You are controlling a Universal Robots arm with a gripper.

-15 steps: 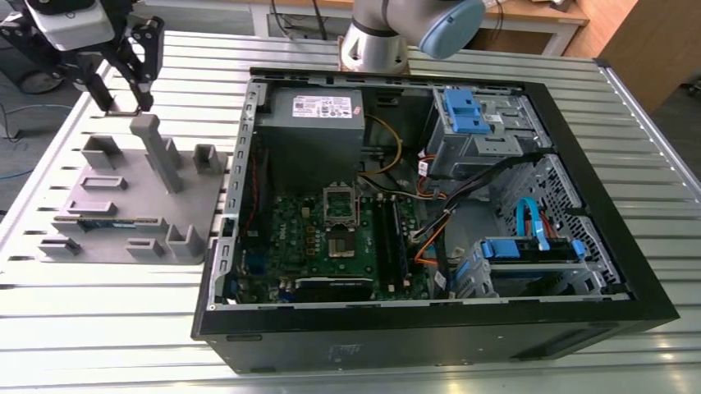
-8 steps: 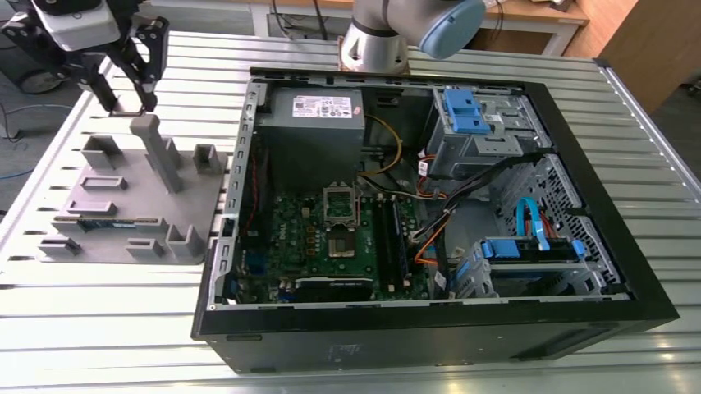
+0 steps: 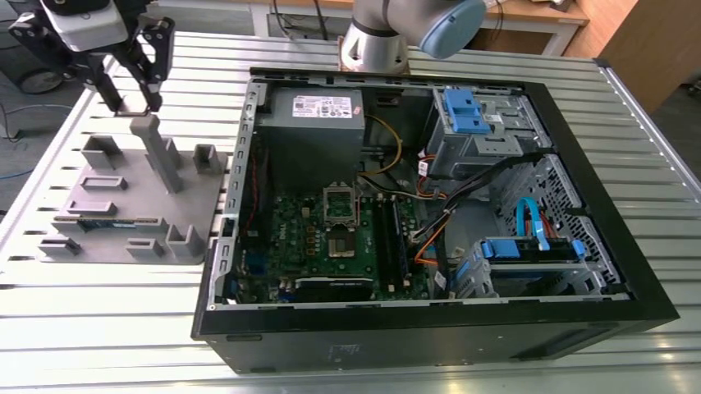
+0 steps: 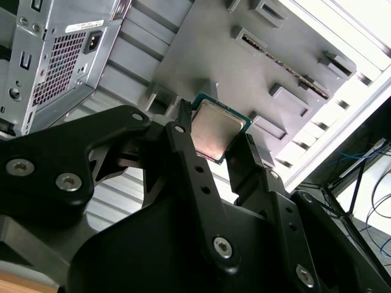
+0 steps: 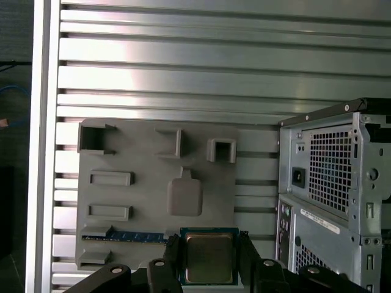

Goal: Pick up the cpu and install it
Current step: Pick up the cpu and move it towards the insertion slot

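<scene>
**A:** While the gripper (image 3: 131, 100) hangs over the grey tray (image 3: 121, 222), where does the cpu (image 5: 209, 259) sit?

**B:** Between the fingers (image 4: 183, 146). They are clenched on two opposite rims of the chip, silver top facing the cameras in both wrist views. Tray lies beyond the fingertips, apart from the chip, as far as I can judge.

**A:** Handling?

**B:** Likely light, thin and stiff. Smooth metal top looks slippery, and the underside is probably delicate. The rim hold seems the right one, since nothing presses on either face.

**A:** Edges, room?

**B:** Tray posts (image 3: 164, 156) stand just under the fingertips. Memory stick (image 5: 125, 236) lies on the tray near the fingers. Computer case (image 3: 438, 205) wall rises off to one side of them. Socket (image 3: 340, 215) is well apart from the fingers, inside the open case, hemmed by cables (image 3: 438, 222). Open air lies above the slatted table (image 3: 110, 320).
</scene>
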